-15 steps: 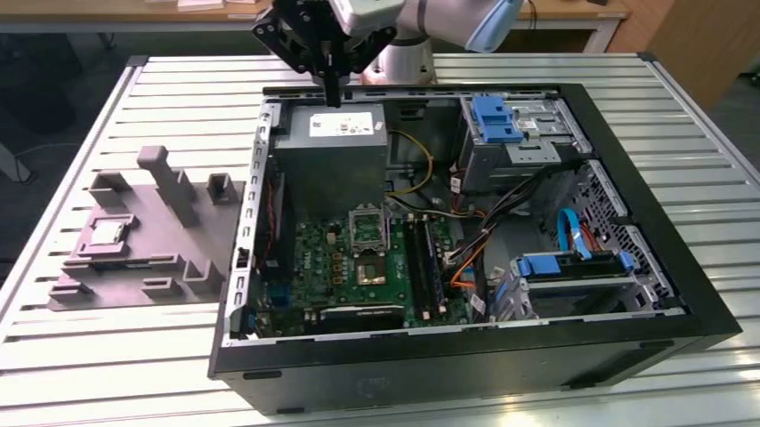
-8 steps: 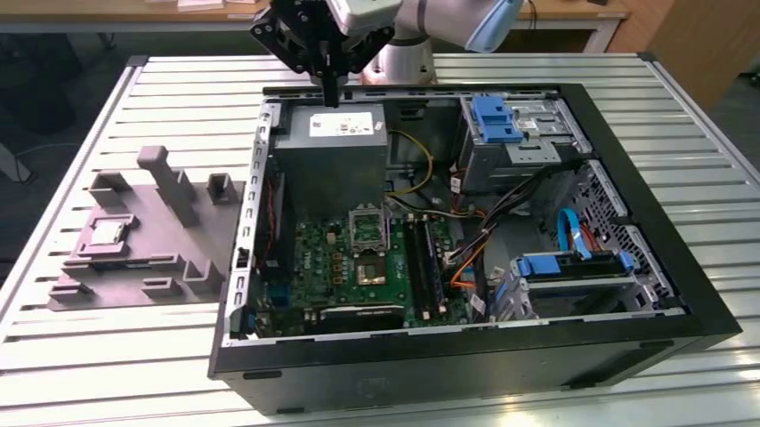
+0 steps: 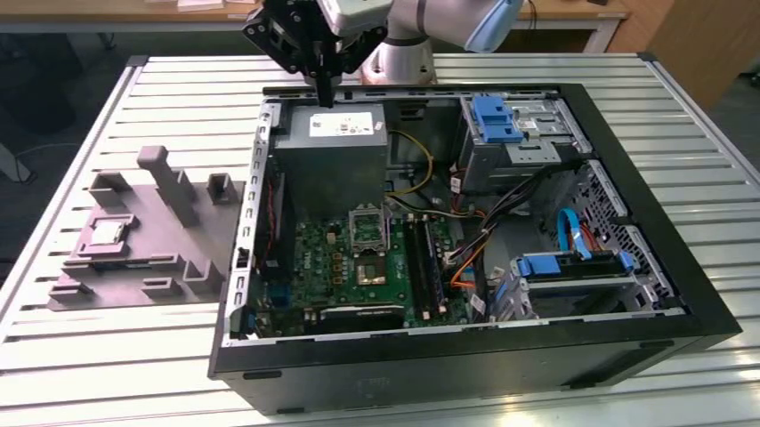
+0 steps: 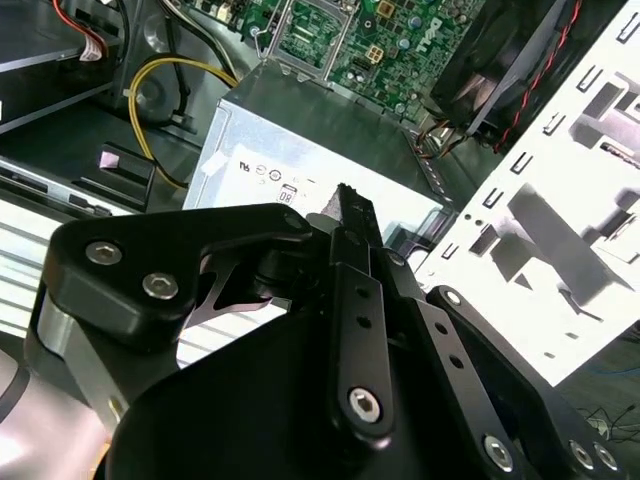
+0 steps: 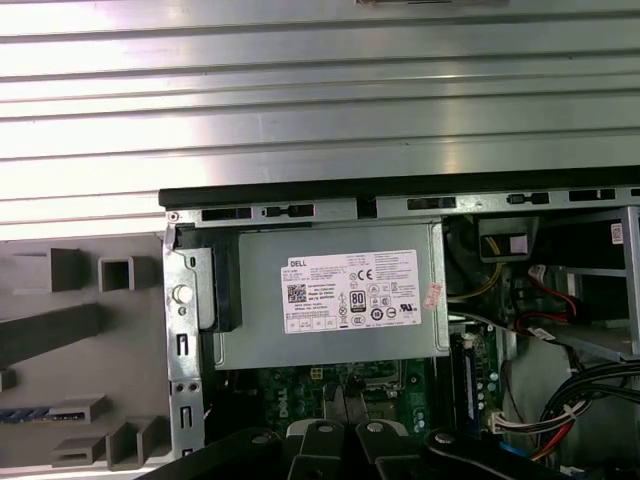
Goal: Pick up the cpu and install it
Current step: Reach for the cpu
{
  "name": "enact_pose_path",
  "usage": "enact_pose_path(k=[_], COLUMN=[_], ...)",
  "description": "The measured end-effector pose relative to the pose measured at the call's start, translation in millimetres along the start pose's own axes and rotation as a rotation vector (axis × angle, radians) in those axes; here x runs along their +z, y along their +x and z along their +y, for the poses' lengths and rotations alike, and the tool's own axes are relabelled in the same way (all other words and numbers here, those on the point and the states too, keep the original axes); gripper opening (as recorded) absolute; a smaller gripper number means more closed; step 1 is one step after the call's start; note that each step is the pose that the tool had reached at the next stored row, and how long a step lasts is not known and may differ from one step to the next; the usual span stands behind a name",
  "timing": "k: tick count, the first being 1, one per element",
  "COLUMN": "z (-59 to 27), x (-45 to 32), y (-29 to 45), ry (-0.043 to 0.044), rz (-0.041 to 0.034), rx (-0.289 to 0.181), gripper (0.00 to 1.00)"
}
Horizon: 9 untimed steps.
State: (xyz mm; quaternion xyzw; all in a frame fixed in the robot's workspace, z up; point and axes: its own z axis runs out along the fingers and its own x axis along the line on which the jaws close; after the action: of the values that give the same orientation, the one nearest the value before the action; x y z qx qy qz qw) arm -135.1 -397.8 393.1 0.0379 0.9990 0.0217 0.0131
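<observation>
In the exterior view the arm (image 3: 433, 22) is cut off by the frame edge, beyond the PSU box (image 3: 338, 151). The PSU box covers one end of the motherboard (image 3: 356, 267), so that part is hidden. The cpu (image 3: 107, 233) sits in a grey fixture (image 3: 155, 258), well apart from the PSU box toward the exterior view's left; too small to tell its markings. Socket (image 3: 366, 227), just beside the PSU box: nothing lies inside. In the second wrist view the gripper (image 4: 355, 205) hides part of the PSU box label (image 4: 265, 175) & is itself cut by the frame edge.
</observation>
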Motion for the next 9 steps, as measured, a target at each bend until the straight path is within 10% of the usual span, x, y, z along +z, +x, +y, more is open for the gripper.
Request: enact_pose_path(k=[9], z=[-0.7], x=[-0.2], y=[9.4], ry=[0.0], rz=[0.0], rx=[0.0], gripper=[0.11])
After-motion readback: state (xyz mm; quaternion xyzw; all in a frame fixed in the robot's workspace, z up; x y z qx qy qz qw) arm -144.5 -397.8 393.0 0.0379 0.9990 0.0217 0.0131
